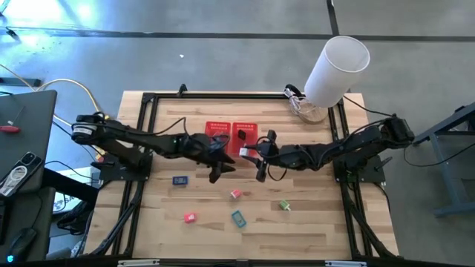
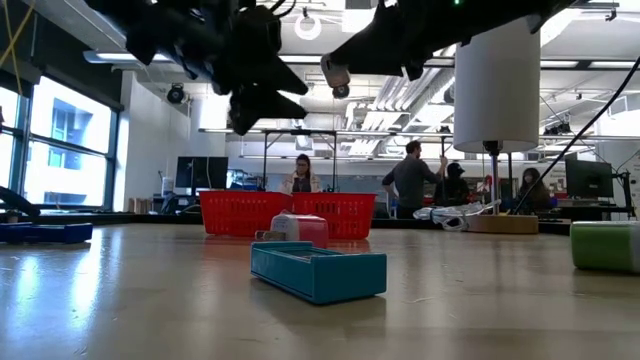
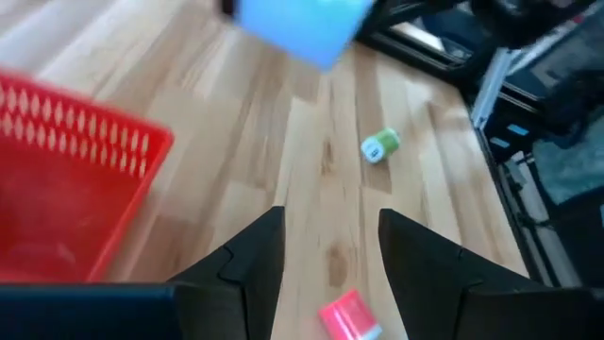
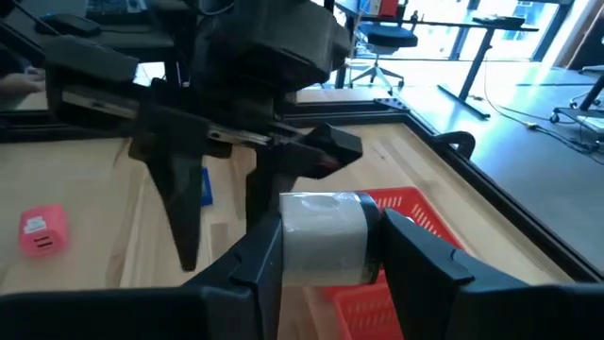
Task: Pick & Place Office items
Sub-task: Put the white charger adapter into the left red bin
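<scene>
Red basket holds one black item.

Two dark, near-black arms are seen from above, each built of slim jointed links with thin black cables looped along them and a rounded, bulkier housing at the outer base end, at nine o'clock for the left arm and three o'clock for the right. The left gripper and the right gripper are each formed of two matte black fingers, flat-sided and tapering to angular tips. A small pale patch is shown on the right arm's wrist, and a pale ring is seen at the left arm's base joint.
</scene>
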